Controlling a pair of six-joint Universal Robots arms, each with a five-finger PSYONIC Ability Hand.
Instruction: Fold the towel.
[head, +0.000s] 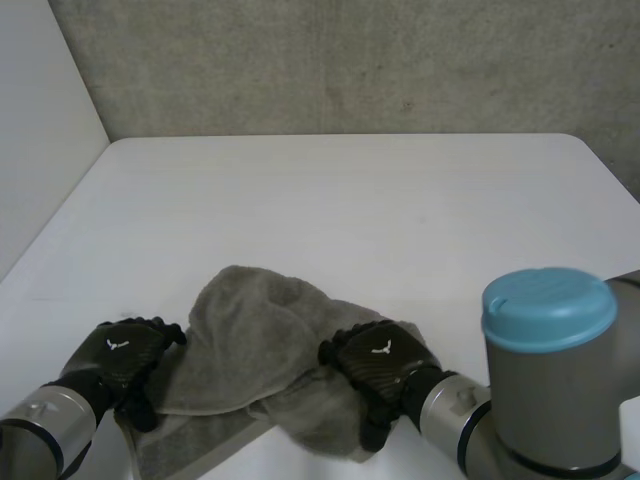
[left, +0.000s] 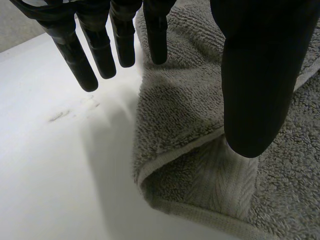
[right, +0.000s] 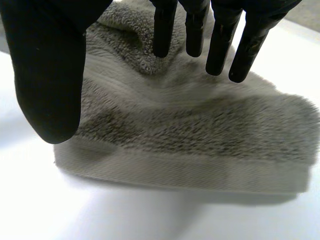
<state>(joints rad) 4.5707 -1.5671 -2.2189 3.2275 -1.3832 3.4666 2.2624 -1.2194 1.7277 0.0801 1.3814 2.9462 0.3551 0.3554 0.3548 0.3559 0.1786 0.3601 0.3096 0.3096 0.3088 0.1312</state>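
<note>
A white tabletop (head: 340, 200) runs back to a rough grey concrete wall (head: 340, 60), and the work sits at the near edge. The left robot hand (head: 122, 352) rests at the left edge of the towel (head: 260, 330), spread wide and holding nothing. Its fingers (left: 80, 65) hang straight, some over bare tabletop and some over the cloth's edge. Its thumb (left: 250, 90) stands well apart from them, tip down by the woven band (left: 220, 175). Between the two hands the towel lies in a loose, humped heap rather than flat. It is thick grey terry with a looped pile, soft and limp, and a flatter ribbed band runs beside the stitched hem. Under the left palm one corner is doubled over itself in a rounded fold. The right robot hand (head: 380, 358) lies on the heap's right side, also open, with straight fingers pointing into the pile, the thumb apart and nothing pinched. Under its palm a straight hemmed edge lies on the tabletop. The step in hand looks like taking hold of an edge before any fold. To do it well, each hand should pinch the firmer band rather than the plush pile, at matching spots and through one layer only. The cloth then needs lifting enough to clear the hump, so the edges can meet squarely. Cloth this limp will likely sag and may slide on the smooth top.
</note>
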